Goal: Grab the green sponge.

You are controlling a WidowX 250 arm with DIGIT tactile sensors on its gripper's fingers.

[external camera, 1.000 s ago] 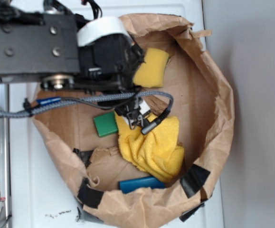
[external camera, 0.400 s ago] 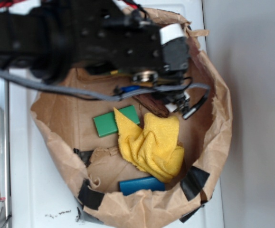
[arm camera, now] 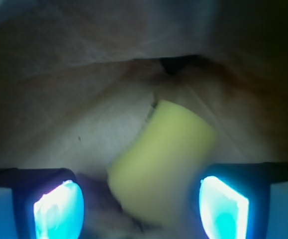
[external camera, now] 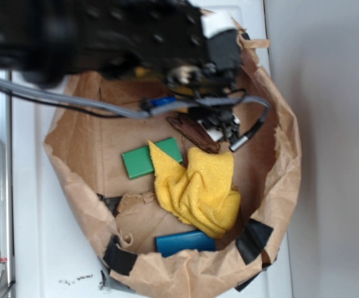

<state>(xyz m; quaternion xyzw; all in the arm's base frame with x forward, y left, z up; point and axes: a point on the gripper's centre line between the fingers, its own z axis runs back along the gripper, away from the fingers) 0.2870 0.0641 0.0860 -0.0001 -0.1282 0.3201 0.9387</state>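
A brown paper bag [external camera: 278, 186] lies open on a white surface [external camera: 36, 236], with a grey wall [external camera: 334, 149] on the right side. Inside the bag, the green sponge [external camera: 139, 162] sits at about 9 o'clock from the yellow cloth [external camera: 198, 189], touching it. A blue block [external camera: 185, 241] is at 6 o'clock. The gripper [arm camera: 141, 206] is wide open with nothing held; a yellow sponge [arm camera: 161, 159] is seen between its fingers [arm camera: 59, 209], towards 12 o'clock.
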